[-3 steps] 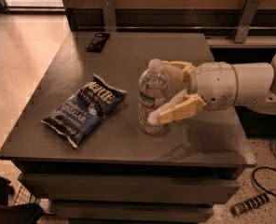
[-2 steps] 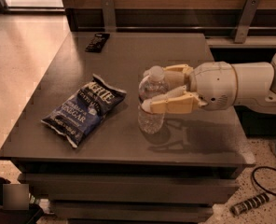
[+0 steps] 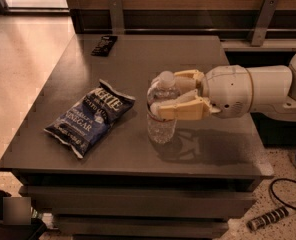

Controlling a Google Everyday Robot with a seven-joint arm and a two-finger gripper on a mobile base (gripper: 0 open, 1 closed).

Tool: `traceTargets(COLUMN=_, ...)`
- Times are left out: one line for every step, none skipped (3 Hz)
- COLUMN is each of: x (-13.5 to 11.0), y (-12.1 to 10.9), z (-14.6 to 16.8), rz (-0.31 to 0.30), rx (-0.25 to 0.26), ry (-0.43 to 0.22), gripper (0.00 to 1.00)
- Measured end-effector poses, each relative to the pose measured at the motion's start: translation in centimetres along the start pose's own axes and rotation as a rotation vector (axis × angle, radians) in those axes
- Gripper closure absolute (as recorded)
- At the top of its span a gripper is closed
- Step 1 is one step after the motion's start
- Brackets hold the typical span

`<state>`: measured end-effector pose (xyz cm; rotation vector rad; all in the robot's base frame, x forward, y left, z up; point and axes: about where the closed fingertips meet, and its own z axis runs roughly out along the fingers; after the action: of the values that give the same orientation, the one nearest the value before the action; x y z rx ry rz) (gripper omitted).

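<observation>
The pincer (image 3: 160, 95) comes in from the right and is clamped on the upper half of a clear water bottle (image 3: 161, 129), one finger on the near side and one on the far side, closed just enough to hug it. The bottle is upright over the near-middle of the counter (image 3: 153, 59); can't tell if its base touches. Just left of it lies a blue chip bag (image 3: 90, 118), flat. Way at the far left edge there's a small black remote-looking thing (image 3: 104, 45).
</observation>
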<state>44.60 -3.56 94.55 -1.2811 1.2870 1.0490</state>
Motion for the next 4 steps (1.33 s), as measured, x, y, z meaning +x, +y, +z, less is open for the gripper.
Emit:
traceTargets(x=-0.1, y=0.1, z=0.2, rz=-0.002, rx=-0.004, ry=0.001, gripper=1.00)
traceTargets(x=-0.1, y=0.1, z=0.2, rz=-0.002, rx=-0.004, ry=0.001, gripper=1.00)
traceTargets(x=-1.5, y=-2.5, z=0.2, rz=0.004, rx=-0.009, ry=0.015, gripper=1.00)
traceTargets(x=-0.9, y=-9.0, z=0.3, rz=0.099, rx=-0.020, ry=0.064, gripper=1.00)
